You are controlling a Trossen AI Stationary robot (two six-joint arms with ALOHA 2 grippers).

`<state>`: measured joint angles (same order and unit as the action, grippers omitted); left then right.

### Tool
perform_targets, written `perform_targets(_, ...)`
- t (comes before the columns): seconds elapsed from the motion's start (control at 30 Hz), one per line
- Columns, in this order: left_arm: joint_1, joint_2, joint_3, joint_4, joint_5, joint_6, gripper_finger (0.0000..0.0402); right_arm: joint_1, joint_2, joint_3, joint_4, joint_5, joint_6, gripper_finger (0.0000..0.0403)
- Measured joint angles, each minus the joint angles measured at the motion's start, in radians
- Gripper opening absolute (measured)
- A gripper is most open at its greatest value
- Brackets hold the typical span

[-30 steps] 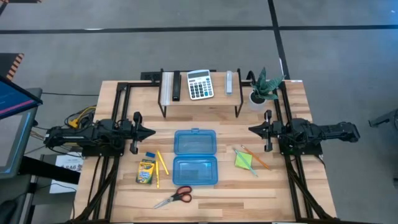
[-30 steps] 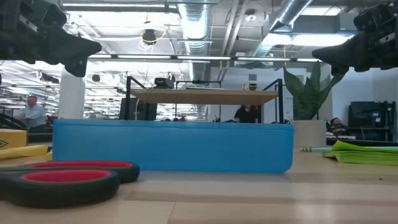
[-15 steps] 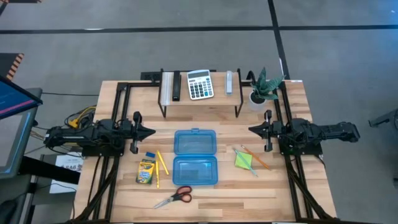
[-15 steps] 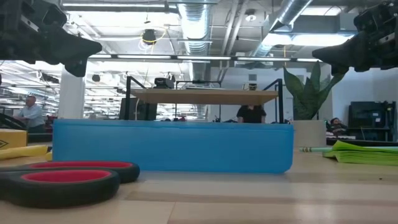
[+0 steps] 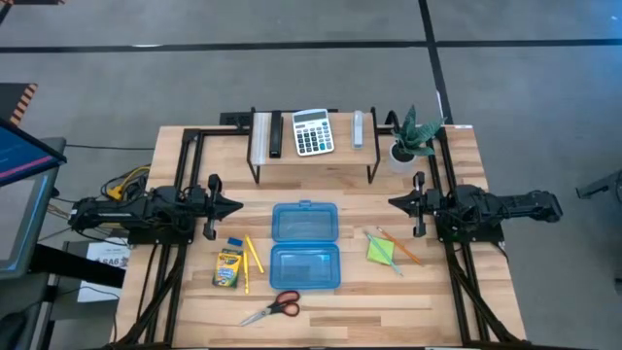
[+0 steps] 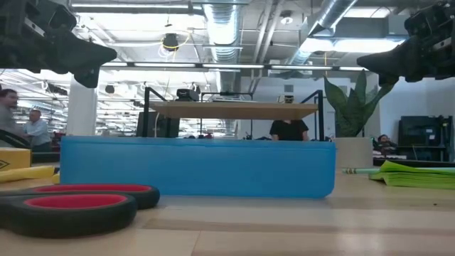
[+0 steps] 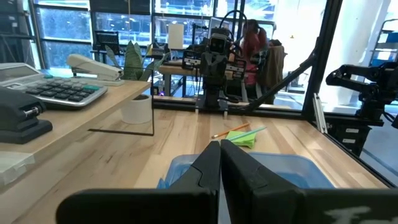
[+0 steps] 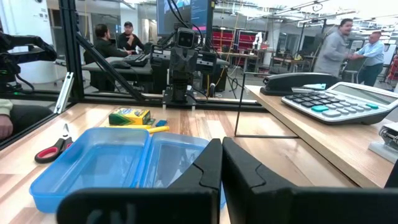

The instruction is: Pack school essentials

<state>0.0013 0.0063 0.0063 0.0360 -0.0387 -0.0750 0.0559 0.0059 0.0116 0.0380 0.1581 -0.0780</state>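
An open blue plastic case lies in the table's middle. Left of it lie a yellow-green crayon box, a tiny blue eraser and yellow pencils. Red-handled scissors lie near the front edge. A lime-green sticky-note pad with pencils lies right of the case. My left gripper is shut and empty, above the table's left side. My right gripper is shut and empty, above the right side.
A black-framed wooden shelf at the back carries a white-grey calculator, a stapler and other items. A small potted plant stands at the back right. People show in the room beyond the table.
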Motion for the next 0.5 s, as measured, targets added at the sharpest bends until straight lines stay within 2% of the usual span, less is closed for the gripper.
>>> perform_targets(0.5,0.0,0.0,0.0,0.03,-0.048,-0.001,0.0,0.0,0.0,0.0,0.0,0.0,0.0,0.0027)
